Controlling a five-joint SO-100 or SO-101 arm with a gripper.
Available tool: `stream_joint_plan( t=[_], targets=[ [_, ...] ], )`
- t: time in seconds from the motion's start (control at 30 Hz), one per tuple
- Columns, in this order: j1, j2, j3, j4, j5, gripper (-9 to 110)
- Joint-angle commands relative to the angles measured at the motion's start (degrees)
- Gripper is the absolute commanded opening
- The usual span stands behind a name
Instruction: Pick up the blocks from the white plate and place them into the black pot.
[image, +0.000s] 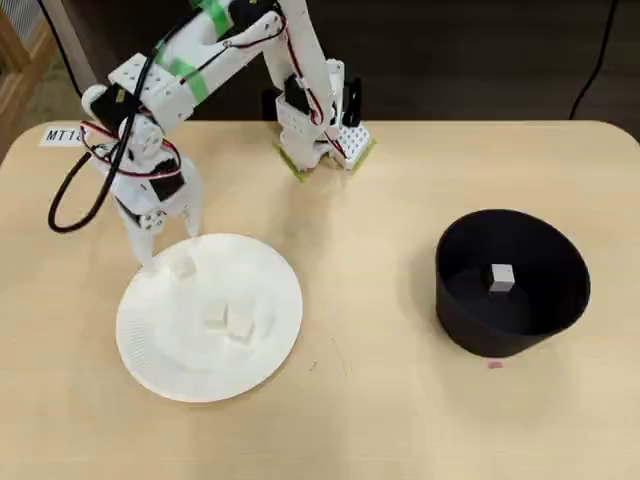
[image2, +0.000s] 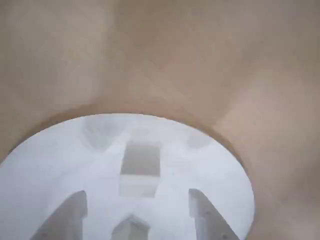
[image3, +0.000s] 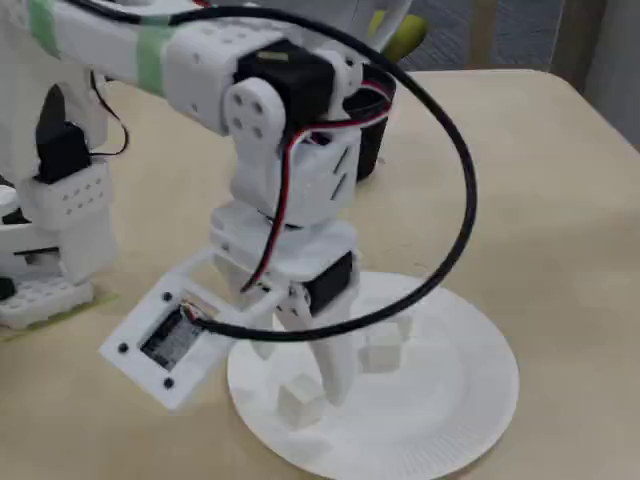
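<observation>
Setting appears to be a lab or office workspace. A pale wood-laminate table (image: 400, 420) with rounded corners carries a printed asset label (image: 62, 135) at 10 o'clock in the overhead view. A clamped arm base (image: 322, 135) stands at 12 o'clock; grey carpet (image3: 520, 35) lies beyond.

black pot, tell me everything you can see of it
The matte black round pot stands upright on the light wooden table, at the right of the overhead view, well apart from the flat white round plate. Its tall plain walls flare slightly toward an open top, without handles or lid. One small pale grey cube lies on its floor. Nothing else touches it; the arm is over at the plate.
</observation>
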Motion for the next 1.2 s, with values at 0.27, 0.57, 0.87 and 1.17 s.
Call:
stream_joint_plan(
  t=[0.27, 0.57, 0.87, 1.17],
  targets=[
    [-0.4, -3.1, -1.8, -2.6, -1.9, 27],
    [-0.4, -7.1, -1.7, -7.6, 0.9, -2],
    [-4.9, 4.5, -1.2, -14.6, -4.6, -2],
    [-29.4, 43.6, 31.5, -44.7, 7.1, -2]
  ],
)
